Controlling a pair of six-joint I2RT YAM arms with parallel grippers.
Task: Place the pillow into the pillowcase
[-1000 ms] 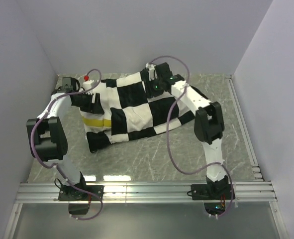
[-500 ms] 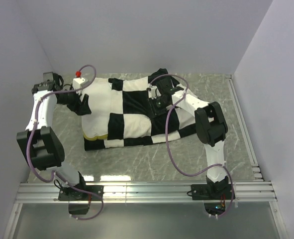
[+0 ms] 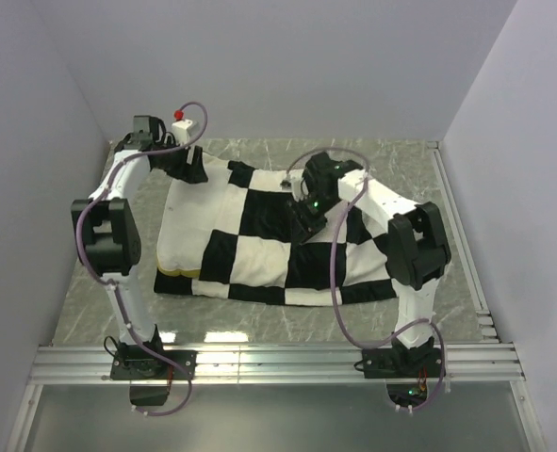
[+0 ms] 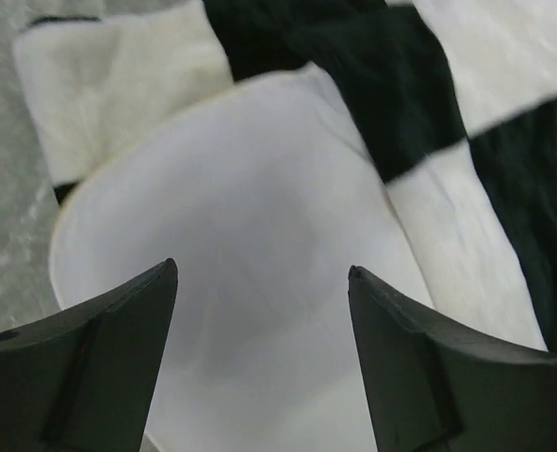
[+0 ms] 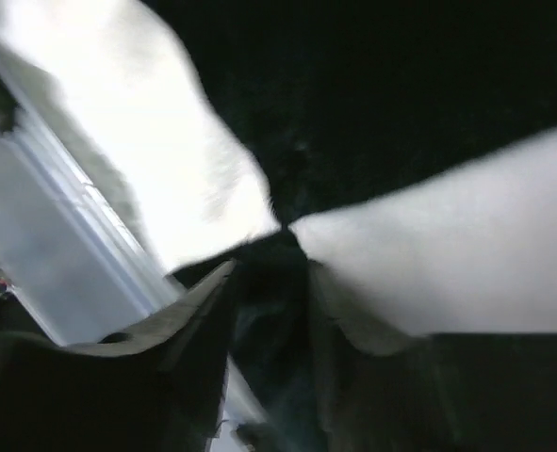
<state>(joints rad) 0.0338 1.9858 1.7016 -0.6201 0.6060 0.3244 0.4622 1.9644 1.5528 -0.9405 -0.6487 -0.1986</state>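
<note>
The black-and-white checkered pillowcase point(image 3: 287, 235) lies across the middle of the table. The cream-white pillow point(image 3: 186, 226) shows at the case's left end, its yellow band point(image 3: 174, 270) at the near left corner. My left gripper point(image 3: 191, 171) is open over the pillow's far left corner. In the left wrist view its fingers point(image 4: 261, 268) straddle bare pillow point(image 4: 240, 188), with the pillowcase point(image 4: 353, 75) beyond and to the right. My right gripper point(image 3: 306, 215) is partly open on a fold of black pillowcase fabric point(image 5: 278, 254) at mid-case; its jaws point(image 5: 269, 273) are loosening.
Grey walls close in the marble table point(image 3: 287, 320) on the left, back and right. A metal rail point(image 3: 278, 363) runs along the near edge by the arm bases. Purple cables point(image 3: 330, 273) loop beside both arms.
My left gripper has swung from the pillowcase's left edge up to the far left corner. My right gripper has moved nearer and right, and the pillowcase has spread rightward with it.
</note>
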